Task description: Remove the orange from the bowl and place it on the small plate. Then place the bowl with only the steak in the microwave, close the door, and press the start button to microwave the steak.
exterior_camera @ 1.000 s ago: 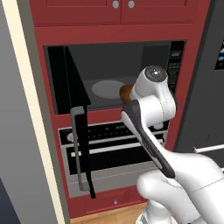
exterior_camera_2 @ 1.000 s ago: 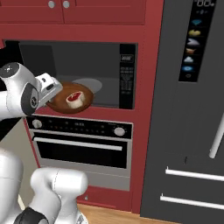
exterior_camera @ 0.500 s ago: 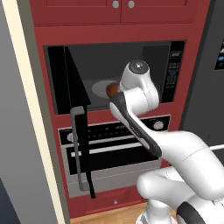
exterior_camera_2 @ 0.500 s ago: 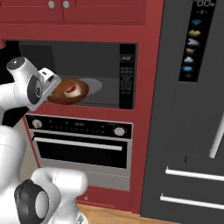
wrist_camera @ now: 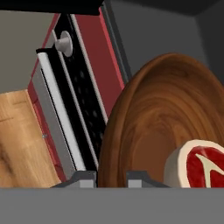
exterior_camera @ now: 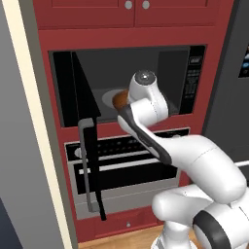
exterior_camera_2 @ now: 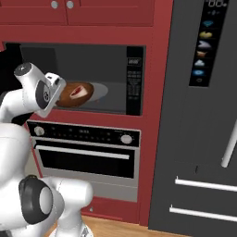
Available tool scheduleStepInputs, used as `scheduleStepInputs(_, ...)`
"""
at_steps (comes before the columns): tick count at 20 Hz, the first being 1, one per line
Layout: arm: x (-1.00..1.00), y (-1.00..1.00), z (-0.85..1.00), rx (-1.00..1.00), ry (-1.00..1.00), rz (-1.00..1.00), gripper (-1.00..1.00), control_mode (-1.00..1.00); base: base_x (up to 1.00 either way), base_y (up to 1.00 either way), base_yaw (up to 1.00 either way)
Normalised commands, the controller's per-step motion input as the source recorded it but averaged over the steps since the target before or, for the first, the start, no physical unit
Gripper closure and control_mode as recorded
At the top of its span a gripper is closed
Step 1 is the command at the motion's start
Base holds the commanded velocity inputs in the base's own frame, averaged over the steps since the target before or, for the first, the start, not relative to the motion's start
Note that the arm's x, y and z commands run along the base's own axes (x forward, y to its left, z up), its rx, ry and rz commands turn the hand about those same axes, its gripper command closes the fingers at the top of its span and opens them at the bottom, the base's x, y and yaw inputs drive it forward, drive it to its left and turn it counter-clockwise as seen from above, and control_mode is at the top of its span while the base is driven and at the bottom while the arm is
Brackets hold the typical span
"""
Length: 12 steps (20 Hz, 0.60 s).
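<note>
Nearest the robot, the fingers (wrist_camera: 111,177) stay clenched on the near rim of the bowl (exterior_camera_2: 74,95), the steak (exterior_camera_2: 77,91) alone inside it; over the last second the arm has carried it from outside the opening into the microwave (exterior_camera_2: 83,78) mouth, door (exterior_camera: 85,121) open at left, so setting down looks next

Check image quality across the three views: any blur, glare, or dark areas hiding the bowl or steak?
Left base view: sharp, but the arm covers most of the bowl and the microwave cavity is dim. Right base view: evenly lit, no glare; the steak reads clearly. Hand view: the bowl looms close and cropped, soft-edged, with the gripper shut on its rim.
</note>
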Motion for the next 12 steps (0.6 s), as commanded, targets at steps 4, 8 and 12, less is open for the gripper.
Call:
scheduleStepInputs(4, 0.38, 0.0, 0.0, -0.02, -0.01, 0.12, 1.0, -1.0, 0.0, 0.0, 0.0)
scheduleStepInputs(8, 0.43, 0.0, 0.0, 0.0, 0.0, 0.11, 1.0, -1.0, 0.0, 0.0, 0.0)
scheduleStepInputs(12, 0.37, 0.0, 0.0, 0.0, 0.0, 0.02, 1.0, -1.0, 0.0, 0.0, 0.0)
